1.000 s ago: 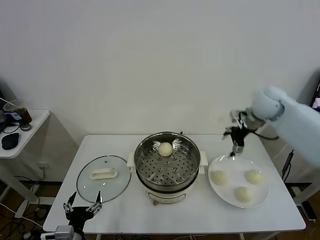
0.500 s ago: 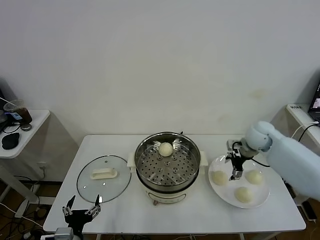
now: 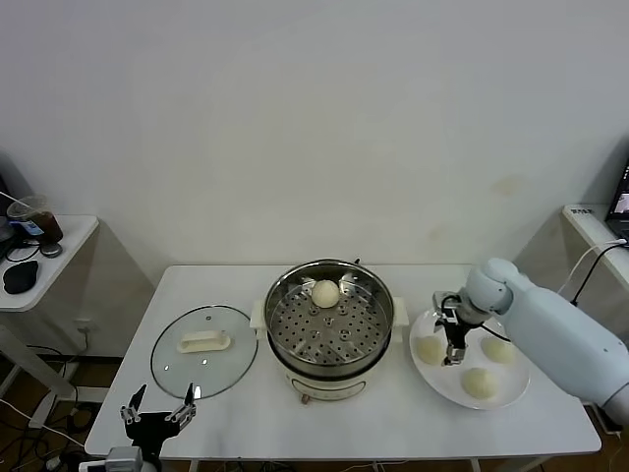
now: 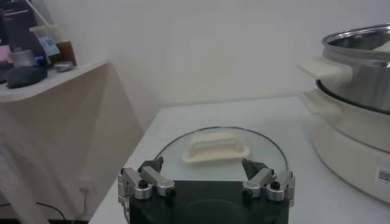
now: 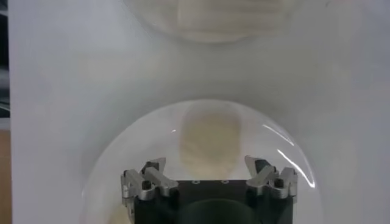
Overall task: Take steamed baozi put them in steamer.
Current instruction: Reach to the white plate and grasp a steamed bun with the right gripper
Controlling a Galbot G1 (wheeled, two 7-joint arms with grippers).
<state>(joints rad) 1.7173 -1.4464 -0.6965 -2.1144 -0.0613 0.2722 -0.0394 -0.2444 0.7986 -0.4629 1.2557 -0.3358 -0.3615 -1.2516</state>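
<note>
Over the plate point(image 3: 514, 388) on the right, my right gripper point(image 3: 453, 355) hangs wide open and empty beside a bun point(image 3: 429, 348); left gripper point(image 3: 158, 407) open, parked near the desk's point(image 3: 393, 418) front edge.

R gripper point(image 5: 207, 176) open, over bun point(image 5: 207, 139), on white plate point(image 5: 122, 158)

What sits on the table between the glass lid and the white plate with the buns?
The steamer, its shiny pot on a cream base, stands between the glass lid and the plate. One bun already lies on its perforated tray. The head view shows this.
</note>
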